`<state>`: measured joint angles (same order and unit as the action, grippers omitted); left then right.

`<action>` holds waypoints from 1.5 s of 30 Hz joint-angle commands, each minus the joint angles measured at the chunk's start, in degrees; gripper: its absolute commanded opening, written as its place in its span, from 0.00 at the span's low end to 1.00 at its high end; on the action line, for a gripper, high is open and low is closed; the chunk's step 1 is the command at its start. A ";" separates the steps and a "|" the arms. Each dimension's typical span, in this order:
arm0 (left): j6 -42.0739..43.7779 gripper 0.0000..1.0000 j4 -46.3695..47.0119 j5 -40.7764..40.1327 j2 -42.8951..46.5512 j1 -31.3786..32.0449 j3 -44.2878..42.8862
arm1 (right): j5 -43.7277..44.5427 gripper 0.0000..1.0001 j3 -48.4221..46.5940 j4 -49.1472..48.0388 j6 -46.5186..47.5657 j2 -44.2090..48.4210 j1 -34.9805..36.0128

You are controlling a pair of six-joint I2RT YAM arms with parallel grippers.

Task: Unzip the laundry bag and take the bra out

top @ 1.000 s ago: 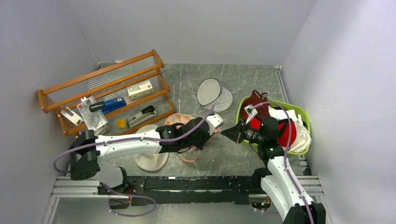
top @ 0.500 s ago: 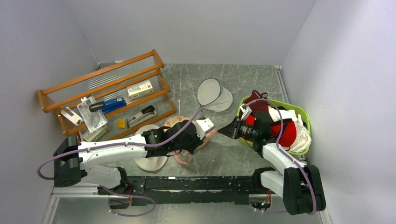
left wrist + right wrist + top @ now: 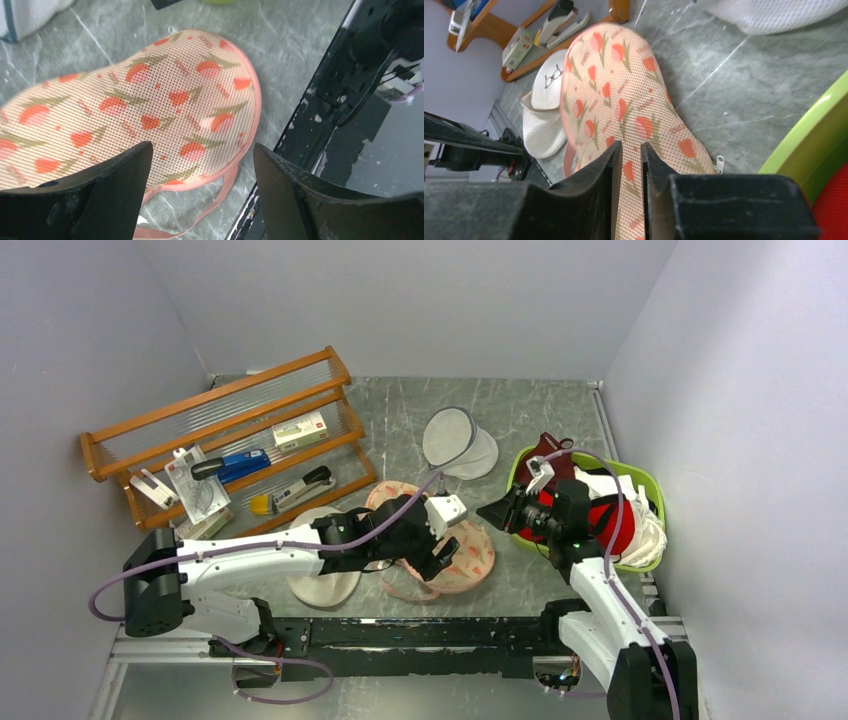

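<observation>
Lying left of the green basket (image 3: 648, 480), the laundry bag (image 3: 472, 556) is pink mesh w/ red-orange print. We see left gripper (image 3: 441, 558) above it, fingers spread wide, empty. Right gripper (image 3: 492, 512) at basket's rim, nearly closed, empty.

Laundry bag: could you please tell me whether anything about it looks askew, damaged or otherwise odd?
Nothing looks damaged. The laundry bag lies flat on the table and appears zipped shut. The one untidy detail is its pink loop handle, which trails loose toward the near edge, where it might snag.
</observation>
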<state>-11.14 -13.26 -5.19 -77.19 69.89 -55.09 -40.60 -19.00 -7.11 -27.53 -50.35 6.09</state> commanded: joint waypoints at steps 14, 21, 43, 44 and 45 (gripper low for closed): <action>10.86 0.91 -1.44 -9.41 13.33 -10.99 -22.70 | 10.74 0.69 -8.09 14.97 6.02 4.83 5.28; 15.86 1.00 13.30 -16.87 27.72 -11.18 -5.36 | 30.66 0.78 -15.26 18.78 7.89 -3.24 29.04; 18.52 0.97 10.32 -19.30 32.34 -10.65 -4.66 | 84.35 0.84 -37.97 40.16 13.99 -40.93 71.57; 18.59 0.97 10.23 -19.17 32.22 -10.65 -4.74 | 84.74 0.84 -37.95 40.28 14.20 -41.50 72.39; 18.55 0.97 10.16 -19.12 31.98 -10.61 -4.83 | 85.33 0.83 -38.03 40.59 13.92 -42.10 73.08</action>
<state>6.66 -4.08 -23.81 -44.80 59.05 -59.09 38.30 -55.77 29.74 -14.28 -90.74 76.66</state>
